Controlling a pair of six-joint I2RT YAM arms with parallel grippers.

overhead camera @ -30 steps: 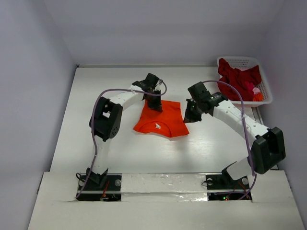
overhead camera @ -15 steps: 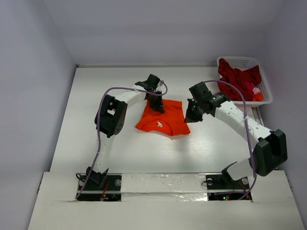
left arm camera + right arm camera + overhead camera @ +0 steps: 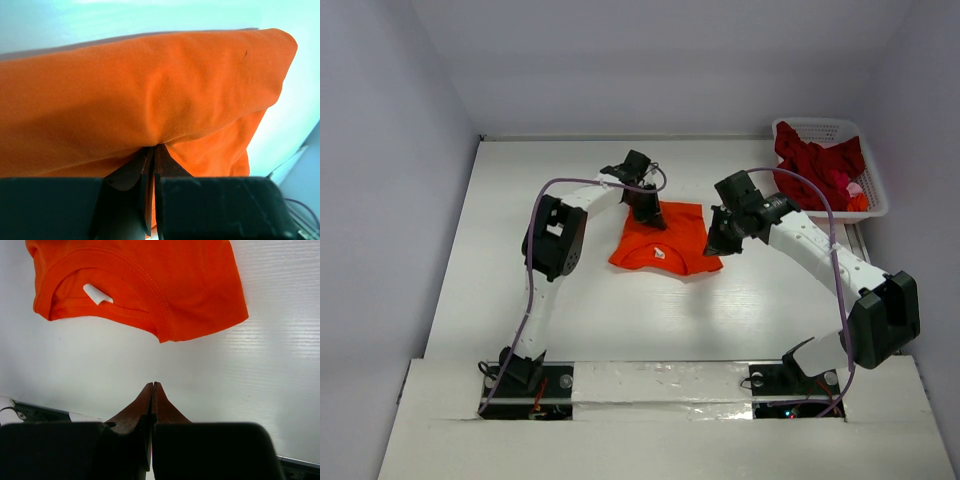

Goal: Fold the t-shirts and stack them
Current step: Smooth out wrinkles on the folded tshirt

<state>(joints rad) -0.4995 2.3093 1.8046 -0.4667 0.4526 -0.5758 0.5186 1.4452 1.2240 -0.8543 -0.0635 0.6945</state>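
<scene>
Left pincer (image 3: 153, 152) pinches a spot in from the far edge of the orange t-shirt (image 3: 150, 90) in the middle of the table (image 3: 520, 260), and the right pincer (image 3: 152, 389) is pressed together on nothing beside it, so I fear a one-sided pull will bunch it.

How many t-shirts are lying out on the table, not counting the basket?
1: the orange t-shirt, lying in the middle of the table. Another could be hidden under it. The dark red clothes are heaped in the basket at the far right.
</scene>
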